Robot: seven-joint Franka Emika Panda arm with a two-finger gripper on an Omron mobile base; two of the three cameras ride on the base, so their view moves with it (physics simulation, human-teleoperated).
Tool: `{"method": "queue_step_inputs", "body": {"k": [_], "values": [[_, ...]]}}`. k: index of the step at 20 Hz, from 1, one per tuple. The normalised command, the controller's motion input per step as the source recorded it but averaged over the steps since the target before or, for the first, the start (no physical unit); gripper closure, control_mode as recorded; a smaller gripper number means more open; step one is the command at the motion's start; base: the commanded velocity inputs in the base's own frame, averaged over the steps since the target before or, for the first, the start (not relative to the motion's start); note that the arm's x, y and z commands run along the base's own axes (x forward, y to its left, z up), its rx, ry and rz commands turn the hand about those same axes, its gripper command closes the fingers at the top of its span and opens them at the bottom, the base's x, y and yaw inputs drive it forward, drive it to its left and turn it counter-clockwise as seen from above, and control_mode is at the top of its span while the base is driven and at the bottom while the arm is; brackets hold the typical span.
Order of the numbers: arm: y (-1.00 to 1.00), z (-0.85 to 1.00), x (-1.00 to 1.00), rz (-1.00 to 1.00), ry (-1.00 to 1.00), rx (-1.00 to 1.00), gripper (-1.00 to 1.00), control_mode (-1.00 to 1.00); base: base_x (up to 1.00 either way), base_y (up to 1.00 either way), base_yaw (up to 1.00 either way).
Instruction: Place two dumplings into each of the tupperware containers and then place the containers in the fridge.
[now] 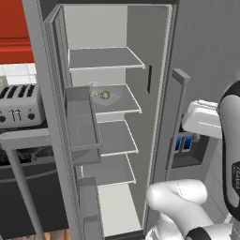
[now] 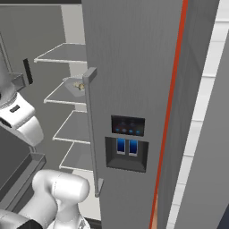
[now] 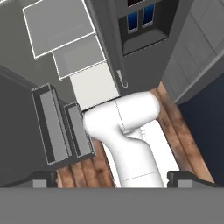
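The fridge [image 1: 145, 112] stands with its left door swung wide, showing pale shelves. On the second shelf from the top rests a light tupperware container [image 1: 112, 99] with two dumplings [image 1: 105, 95] in it. From the right side the same container [image 2: 71, 85] and a dumpling [image 2: 81, 86] peek out past the closed right door [image 2: 134, 67]. My gripper [image 3: 116, 178] is open with nothing between its fingertips [image 3: 43, 179]. It is outside the fridge, well away from the container, and looks down at the lower shelves [image 3: 61, 22] and the floor.
The open door's bins [image 1: 82, 122] jut out to the left of the shelves. A toaster [image 1: 18, 105] and a dark oven with a bar handle [image 1: 18, 187] sit further left. The closed door carries a long handle [image 2: 91, 129] and a water dispenser [image 2: 127, 152].
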Motion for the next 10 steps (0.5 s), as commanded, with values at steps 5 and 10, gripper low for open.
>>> {"method": "queue_step_inputs", "body": {"k": [5, 10], "values": [[-0.17, -0.19, 0.00, 0.06, -0.03, 0.00, -1.00, -1.00, 0.00, 0.00, 0.00], [-0.02, -0.07, 0.00, 0.07, 0.00, -0.02, -1.00, -1.00, 0.00, 0.00, 0.00]]}}
